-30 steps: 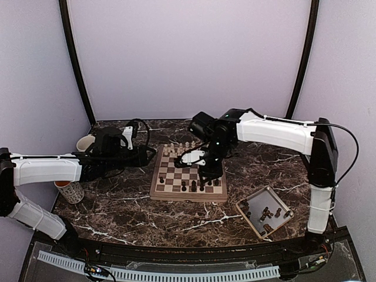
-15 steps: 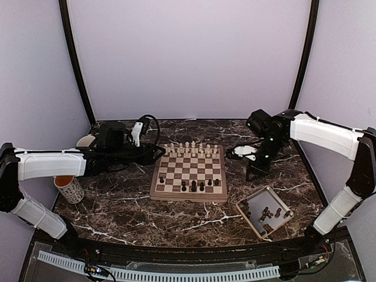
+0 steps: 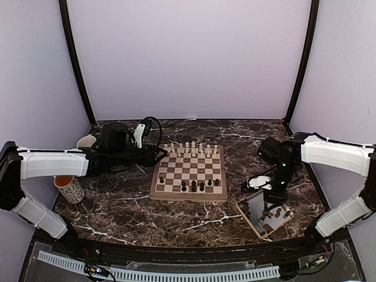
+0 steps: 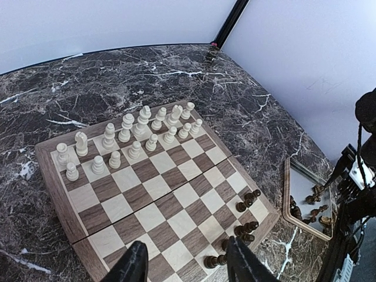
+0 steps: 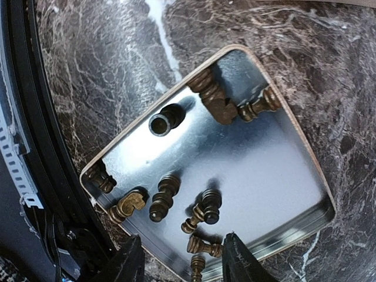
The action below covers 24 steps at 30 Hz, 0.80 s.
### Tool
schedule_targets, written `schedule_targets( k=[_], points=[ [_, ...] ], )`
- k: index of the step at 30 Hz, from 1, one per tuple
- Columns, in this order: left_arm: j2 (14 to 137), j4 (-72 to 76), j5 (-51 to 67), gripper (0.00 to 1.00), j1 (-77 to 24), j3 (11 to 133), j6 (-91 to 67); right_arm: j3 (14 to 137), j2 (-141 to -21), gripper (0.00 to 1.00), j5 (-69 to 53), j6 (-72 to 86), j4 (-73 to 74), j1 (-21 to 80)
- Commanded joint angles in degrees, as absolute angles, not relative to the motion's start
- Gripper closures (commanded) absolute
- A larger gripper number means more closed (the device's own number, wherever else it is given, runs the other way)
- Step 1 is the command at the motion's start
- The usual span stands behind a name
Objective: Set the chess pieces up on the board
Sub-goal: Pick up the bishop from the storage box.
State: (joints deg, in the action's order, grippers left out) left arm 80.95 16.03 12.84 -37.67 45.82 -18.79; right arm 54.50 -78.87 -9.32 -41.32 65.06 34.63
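The board [image 3: 188, 198] lies mid-table, also in the left wrist view [image 4: 50, 176]. Several dark chess pieces [image 3: 192, 186] stand on its near rows, and show toward the right corner in that wrist view [image 4: 247, 202]. More dark chess pieces [image 5: 164, 197] lie tipped over in a shallow tray [image 5: 286, 117] right of the board. My right gripper [image 5: 182, 258] hangs open and empty just above these, over the tray [image 3: 249, 222] in the top view [image 3: 271, 194]. My left gripper [image 3: 158, 154] hovers open and empty at the board's left edge [image 4: 184, 252].
Pale chessmen [image 3: 191, 148] fill the board's two far rows [image 4: 129, 138]. A patterned mug [image 3: 69, 189] stands at the left, by the left arm. A second pale cup [image 3: 86, 141] sits behind that arm. Black frame posts and walls close in the table.
My right arm swung from over the board's near rows out to the right and down over the tray, and its jaws widened. My left gripper crept slightly toward the board.
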Motion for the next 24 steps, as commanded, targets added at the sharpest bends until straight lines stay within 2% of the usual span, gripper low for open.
schedule_targets(
  k=[1,7,13,24],
  points=[
    [80.6,17.6,12.7,0.52,-38.0,46.3,-19.9,52.0,-79.0,0.56,-8.3,-42.1,63.9,37.8],
    [80.7,16.8,12.5,0.52,-38.0,46.6,-19.5,49.9,-79.1,0.59,-6.3,-40.9,62.5,41.2],
    [80.9,17.1,12.0,0.52,-38.0,46.4,-20.1,46.7,-80.2,0.67,-0.6,-39.1,57.1,41.5],
    [81.4,16.7,10.7,0.52,-38.0,45.9,-20.6,47.3,-82.5,0.74,-4.2,-37.6,54.6,42.1]
  ],
)
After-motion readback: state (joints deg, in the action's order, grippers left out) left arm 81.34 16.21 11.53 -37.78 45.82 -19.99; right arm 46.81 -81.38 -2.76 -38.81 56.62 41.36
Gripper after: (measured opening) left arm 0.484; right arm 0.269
